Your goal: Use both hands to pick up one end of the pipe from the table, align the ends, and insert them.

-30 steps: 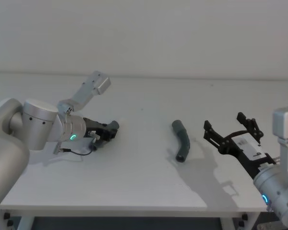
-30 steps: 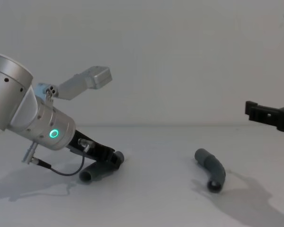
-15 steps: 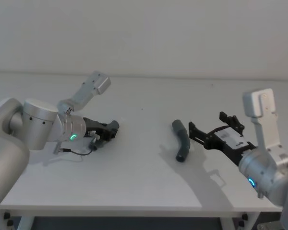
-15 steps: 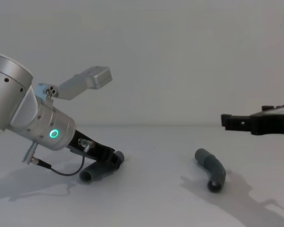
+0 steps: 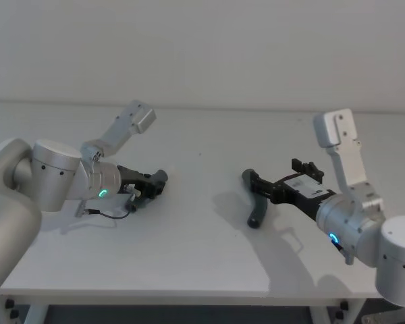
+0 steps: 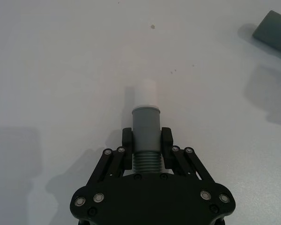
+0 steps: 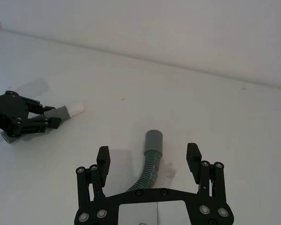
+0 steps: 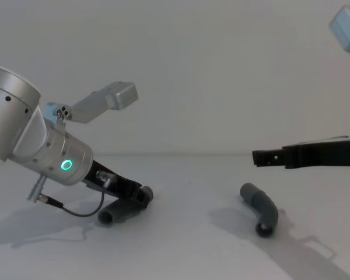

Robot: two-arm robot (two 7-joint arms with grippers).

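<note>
place: robot lab bench; signs: bare white table; blank white wall

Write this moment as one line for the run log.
left pincer: shut on left pipe piece | right pincer: open, above right pipe piece | pieces: not joined

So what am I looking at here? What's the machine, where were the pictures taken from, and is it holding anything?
It is a robot with two silver arms, each ending in a black two-finger gripper. One picture looks down from its head, one looks across from its chest, and one comes from each wrist. On the white table are two short grey pipe pieces. The left gripper is shut on the first pipe piece, low by the table. The right gripper hangs open above the second pipe piece, which lies loose on the table, untouched.
</note>
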